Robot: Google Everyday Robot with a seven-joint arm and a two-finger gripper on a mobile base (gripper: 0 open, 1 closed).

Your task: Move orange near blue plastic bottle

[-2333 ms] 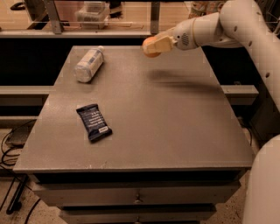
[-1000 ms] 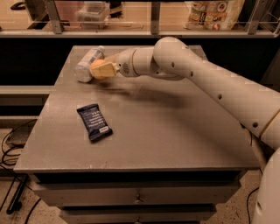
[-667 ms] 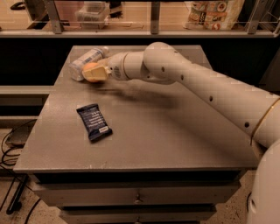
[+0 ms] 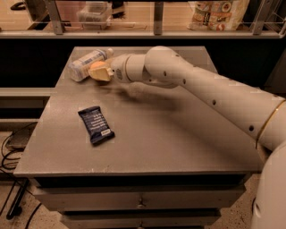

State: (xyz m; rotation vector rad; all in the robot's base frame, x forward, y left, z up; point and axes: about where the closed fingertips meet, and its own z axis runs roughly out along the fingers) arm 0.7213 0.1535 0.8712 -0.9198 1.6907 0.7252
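My gripper (image 4: 101,72) is at the back left of the table, at the end of the white arm reaching in from the right. It is opening to release the orange (image 4: 95,67), a small round orange fruit between pale yellowish fingers (image 4: 103,76), just above the tabletop. The blue plastic bottle (image 4: 86,64), clear with a pale label and white cap, lies on its side right behind and left of the orange, very close to it or touching it. The gripper partly hides the bottle's cap end.
A flat dark blue snack wrapper (image 4: 96,125) lies on the grey table (image 4: 178,143) at front left. A shelf rail with packaged goods (image 4: 219,13) runs behind the table. Drawers sit below the front edge, cables on the floor at left.
The arm has swung from the back right across to the back left, carrying the orange to the bottle. Over the last second it has shifted only slightly.
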